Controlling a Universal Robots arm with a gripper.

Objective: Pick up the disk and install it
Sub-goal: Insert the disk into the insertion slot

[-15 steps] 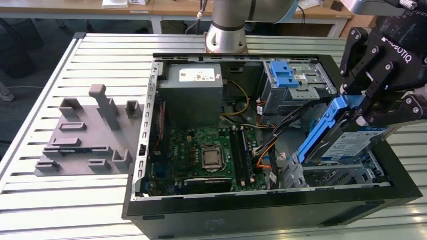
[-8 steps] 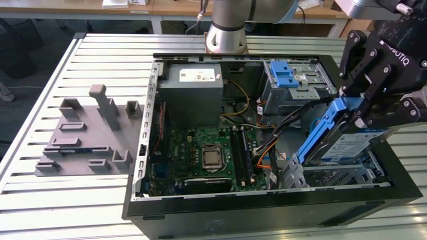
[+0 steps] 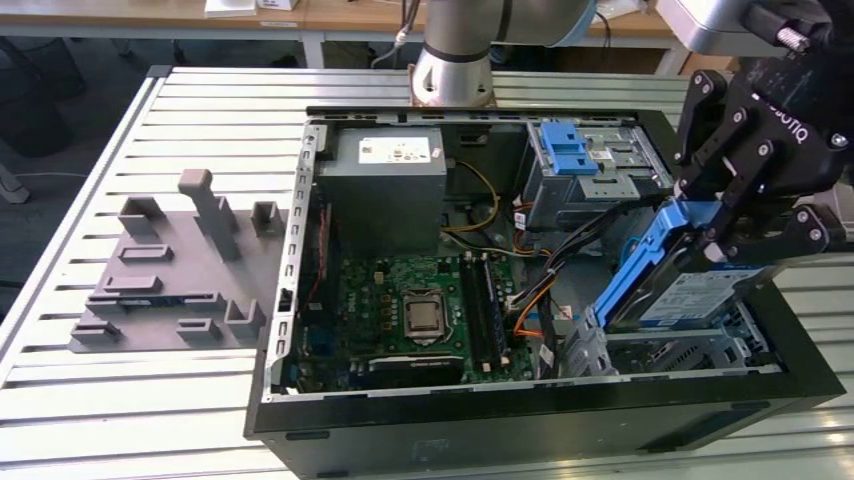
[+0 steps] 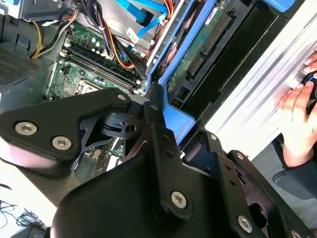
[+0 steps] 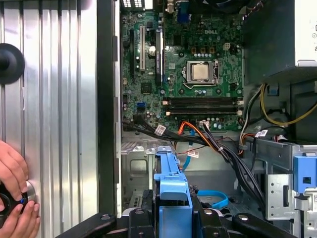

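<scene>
The disk (image 3: pixel 678 288) is a flat silver drive with a blue-and-white label and a blue plastic bracket. It hangs steeply tilted over the metal drive bay (image 3: pixel 667 352) at the front corner of the open computer case, on the exterior view's right. Its lower end dips into the bay. My gripper (image 3: pixel 731 238) is shut on the upper end of the disk's bracket. The second wrist view shows the disk's green circuit board (image 4: pixel 198 54) and blue bracket (image 4: pixel 176 119) between my black fingers (image 4: pixel 156 99). In the first wrist view the blue bracket (image 5: pixel 172 188) points at the bay floor.
Inside the case (image 3: pixel 534 415) lie the motherboard (image 3: pixel 414 310), the grey power supply (image 3: pixel 387 185), loose cables (image 3: pixel 527 300) and another blue-fronted drive cage (image 3: pixel 587 160). A grey slotted stand (image 3: pixel 174 270) sits on the table at the exterior view's left. A person's hands (image 5: pixel 15 198) rest beside the case.
</scene>
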